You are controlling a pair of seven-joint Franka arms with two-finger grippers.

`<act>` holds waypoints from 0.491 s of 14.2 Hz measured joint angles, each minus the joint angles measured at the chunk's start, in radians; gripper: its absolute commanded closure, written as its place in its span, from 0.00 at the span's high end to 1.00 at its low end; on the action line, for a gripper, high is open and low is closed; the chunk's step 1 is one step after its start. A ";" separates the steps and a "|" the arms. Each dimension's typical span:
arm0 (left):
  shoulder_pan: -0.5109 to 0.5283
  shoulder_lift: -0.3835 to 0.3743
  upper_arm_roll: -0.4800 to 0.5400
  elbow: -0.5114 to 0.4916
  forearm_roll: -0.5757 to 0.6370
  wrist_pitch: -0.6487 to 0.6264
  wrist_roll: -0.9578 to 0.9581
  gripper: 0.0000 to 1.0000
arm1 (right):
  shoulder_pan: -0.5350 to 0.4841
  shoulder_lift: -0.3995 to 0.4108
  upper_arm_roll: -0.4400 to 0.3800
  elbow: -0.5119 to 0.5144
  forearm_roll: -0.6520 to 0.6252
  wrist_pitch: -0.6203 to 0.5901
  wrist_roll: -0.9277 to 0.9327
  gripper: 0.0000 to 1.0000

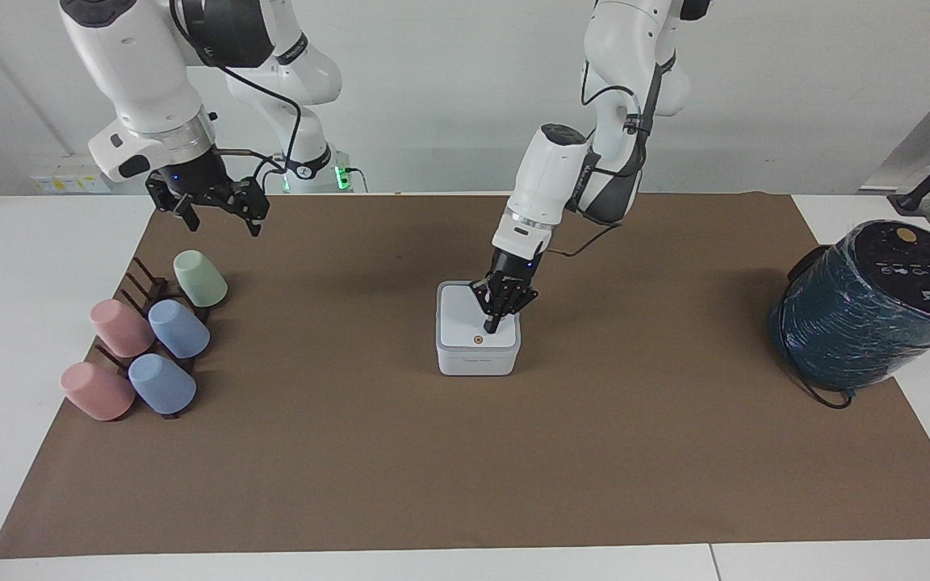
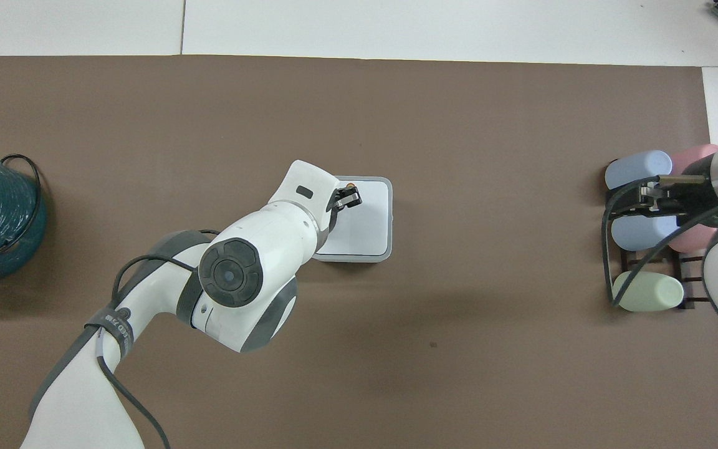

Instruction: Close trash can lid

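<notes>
On the brown mat (image 1: 465, 452) the lid (image 1: 469, 317) lies flat on the trash can (image 1: 477, 361), directly under your left gripper (image 1: 492, 327), whose fingers are pinched together touching it. The closing looks done; you only need to open your left gripper and lift away. Your right gripper (image 1: 219, 211) waits, fingers apart, over the cup rack (image 1: 142, 284).

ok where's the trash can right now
The trash can sits mid-mat in the facing view, lid flat on top, the left gripper at the lid, between the cup rack and the teal cylinder.

Left gripper (image 1: 495, 327) closed, low; right gripper (image 1: 219, 211) raised, waiting
</notes>
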 measured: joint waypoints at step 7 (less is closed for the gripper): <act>-0.001 0.017 0.000 0.014 0.000 0.008 0.000 0.00 | 0.000 0.000 0.000 0.000 0.000 0.000 0.000 1.00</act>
